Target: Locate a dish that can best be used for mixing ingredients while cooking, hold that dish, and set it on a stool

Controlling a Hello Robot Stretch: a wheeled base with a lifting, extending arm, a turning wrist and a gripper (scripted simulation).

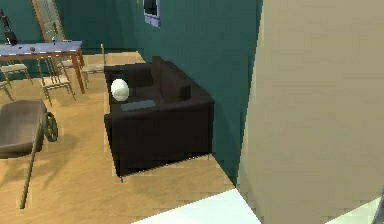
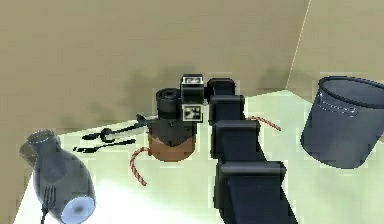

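claw (image 2: 150,116) near brown vessel (image 2: 170,146) | dark utensils (image 2: 106,134) left of it | grey vase (image 2: 62,182) lower left | dark bin (image 2: 345,122) right

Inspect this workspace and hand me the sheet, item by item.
Surface: pale tabletop against a beige wall.
Job's things: brown round dish on the tabletop, at the arm's far end.
Clutter: dark utensils; grey-blue vase; dark grey bucket-like container.
Grippers: gripper at the dish; cannot tell whether it holds anything.
Cables: thin red-striped strand beside the dish; cannot tell if a cable.
Surroundings: dark sofa with a white ball, teal wall, blue-topped dining table.
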